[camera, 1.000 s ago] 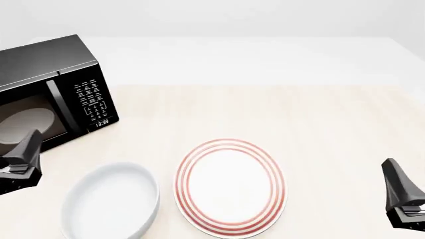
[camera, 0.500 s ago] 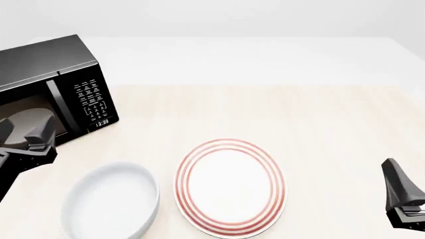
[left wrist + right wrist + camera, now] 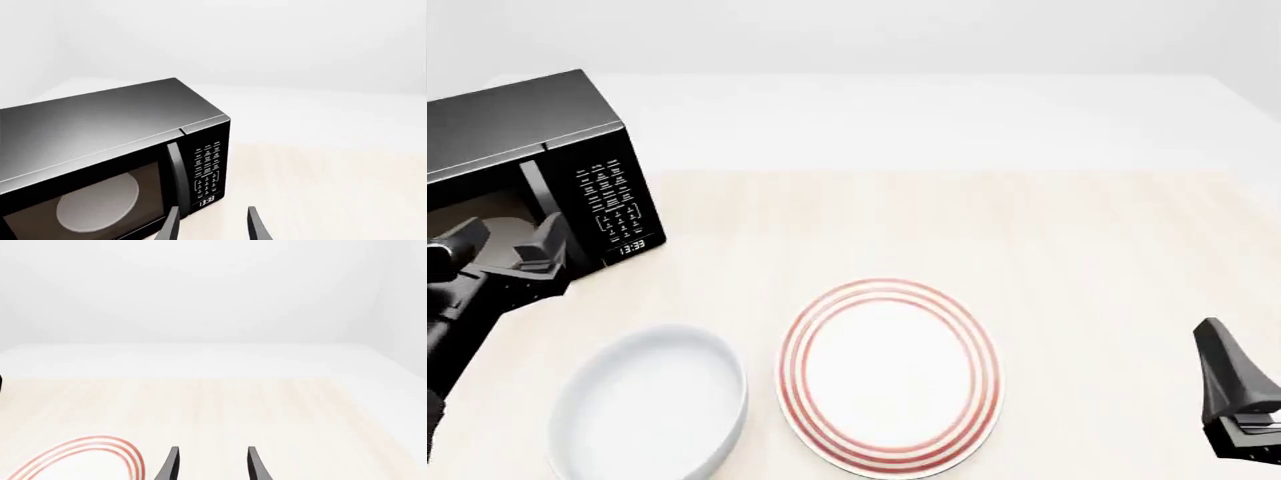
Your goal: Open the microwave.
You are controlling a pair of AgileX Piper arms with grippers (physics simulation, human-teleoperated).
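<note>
Microwave (image 3: 541, 170) stands shut at the worktop's (image 3: 961, 220) far left corner; your left claw (image 3: 510, 245), open and empty, sits near its door. Centre the fingers around the handle (image 3: 177, 175) before closing.

Front view: high, behind both arms, looking forward and down over the surface (image 3: 961, 220). Wrist views: low behind each hand, facing ahead; left shares the microwave (image 3: 113, 150), right the plate (image 3: 87, 457).
</note>
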